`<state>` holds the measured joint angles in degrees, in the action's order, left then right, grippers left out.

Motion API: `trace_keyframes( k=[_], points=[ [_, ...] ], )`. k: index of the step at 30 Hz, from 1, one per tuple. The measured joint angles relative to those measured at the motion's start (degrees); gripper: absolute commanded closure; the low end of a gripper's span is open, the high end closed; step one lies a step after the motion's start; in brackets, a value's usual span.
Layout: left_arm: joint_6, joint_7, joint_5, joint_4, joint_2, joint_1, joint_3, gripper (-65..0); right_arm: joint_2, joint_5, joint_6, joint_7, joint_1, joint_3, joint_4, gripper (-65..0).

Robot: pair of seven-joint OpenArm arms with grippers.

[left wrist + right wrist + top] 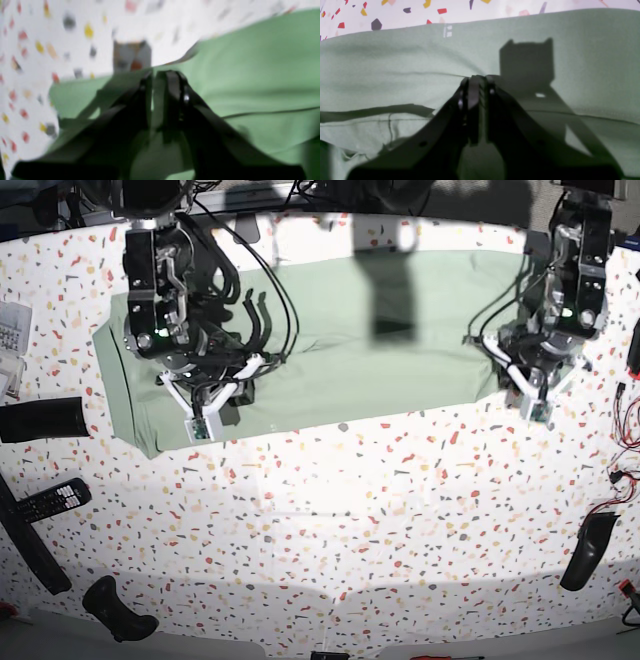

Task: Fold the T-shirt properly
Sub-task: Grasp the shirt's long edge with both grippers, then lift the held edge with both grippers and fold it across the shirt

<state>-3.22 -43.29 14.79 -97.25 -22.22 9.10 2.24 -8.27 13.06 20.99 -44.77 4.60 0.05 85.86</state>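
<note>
The speckled table (350, 510) was covered at its far side by the green T-shirt (330, 350), spread flat. The shirt's cloth was pinched by the left gripper (160, 75) and by the right gripper (477, 78).

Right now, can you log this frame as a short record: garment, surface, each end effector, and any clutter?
garment: T-shirt, pale green, lying as a wide band across the far half of the table
surface: speckled terrazzo table
left end effector: jaws nearly together, pinching a fold of the shirt
right end effector: jaws nearly together on shirt fabric
clutter: remote control near the table's edge
</note>
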Motion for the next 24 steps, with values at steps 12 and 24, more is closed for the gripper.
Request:
trace_keyframes(
  k=[12, 24],
  points=[
    [-0.02, -3.04, -0.83, 5.03, -0.22, -0.04, -0.04, -8.2, 0.00, 0.00, -0.02, -0.02, 0.00, 0.00, 0.00, -3.7],
    [-3.08, -1.70, 1.57, 5.97, -0.33, -0.28, -0.04, -8.2, 0.00, 0.00, 0.04, -0.70, -0.98, 0.00, 0.00, -3.7]
  ],
)
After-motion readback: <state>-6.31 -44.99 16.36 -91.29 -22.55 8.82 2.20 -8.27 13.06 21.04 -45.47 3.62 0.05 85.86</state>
